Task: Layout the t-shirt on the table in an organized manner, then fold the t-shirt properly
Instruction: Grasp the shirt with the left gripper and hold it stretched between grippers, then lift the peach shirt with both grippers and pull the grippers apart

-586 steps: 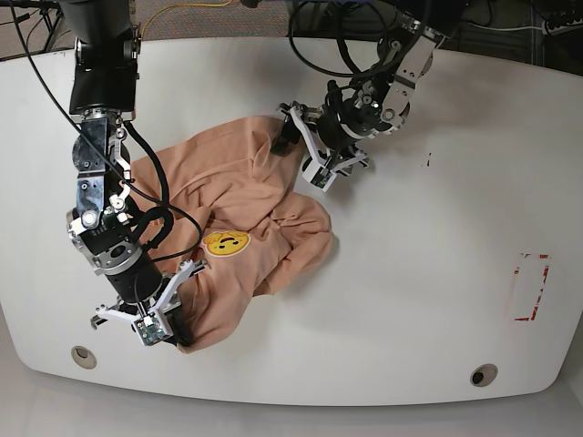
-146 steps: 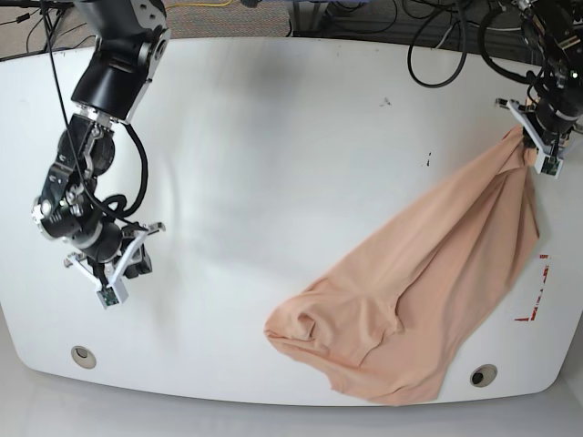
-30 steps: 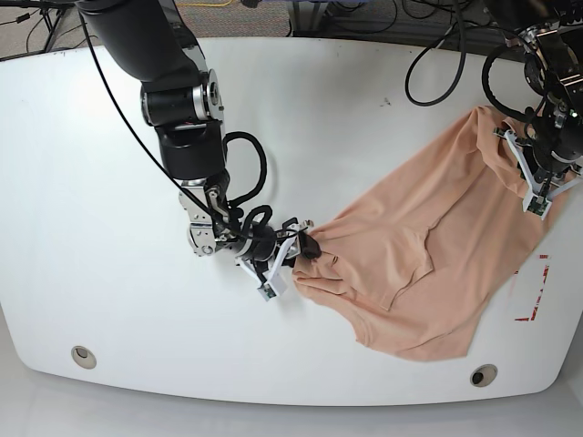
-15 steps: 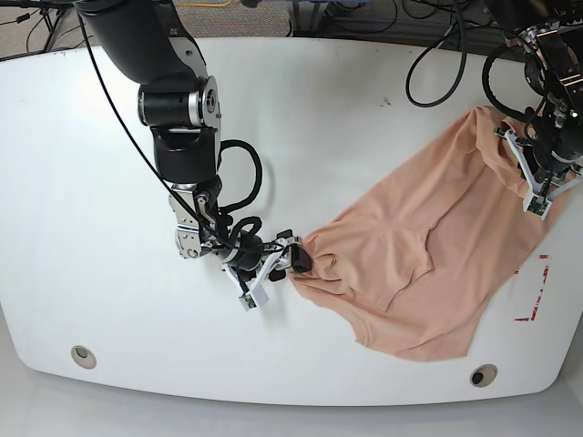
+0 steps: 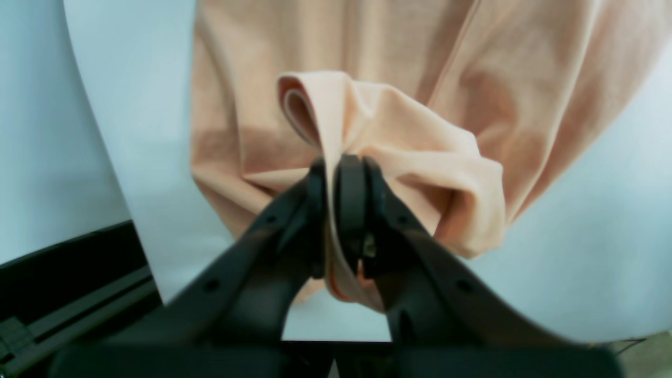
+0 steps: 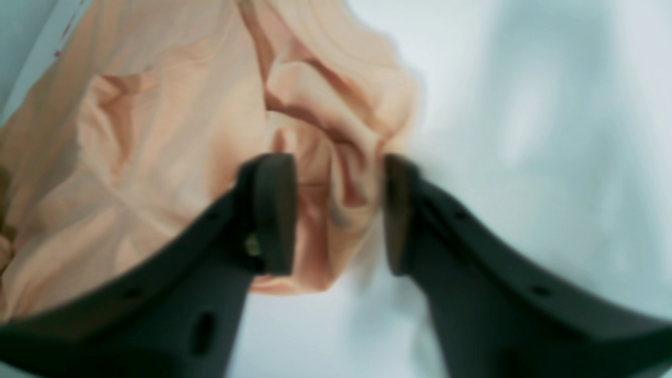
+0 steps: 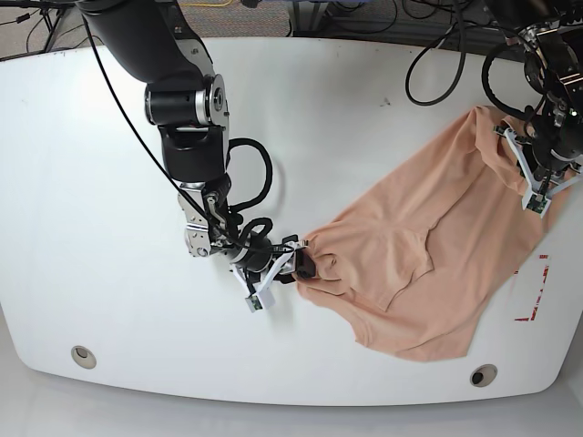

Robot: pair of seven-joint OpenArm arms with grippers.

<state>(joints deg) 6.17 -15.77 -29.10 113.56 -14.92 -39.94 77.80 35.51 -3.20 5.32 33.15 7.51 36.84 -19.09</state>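
The peach t-shirt [image 7: 428, 264] lies crumpled on the right half of the white table [image 7: 364, 137], with its top right corner lifted. My left gripper [image 7: 536, 177] is shut on that corner; the left wrist view shows a fold of t-shirt [image 5: 420, 79] pinched between the closed tips of the left gripper [image 5: 336, 168]. My right gripper [image 7: 296, 264] sits low at the shirt's left edge. In the right wrist view the right gripper [image 6: 336, 210] has its jaws apart, straddling a bunched ridge of the t-shirt [image 6: 157, 157].
A red dashed mark [image 7: 531, 291] lies beside the shirt's right edge. Two grommet holes [image 7: 84, 356] [image 7: 484, 375] sit near the front table edge. Black cables [image 7: 437, 55] hang over the back right of the table.
My right gripper came down to the shirt's edge with its jaws spread over the fold. The left gripper closed on its corner and lifted it.
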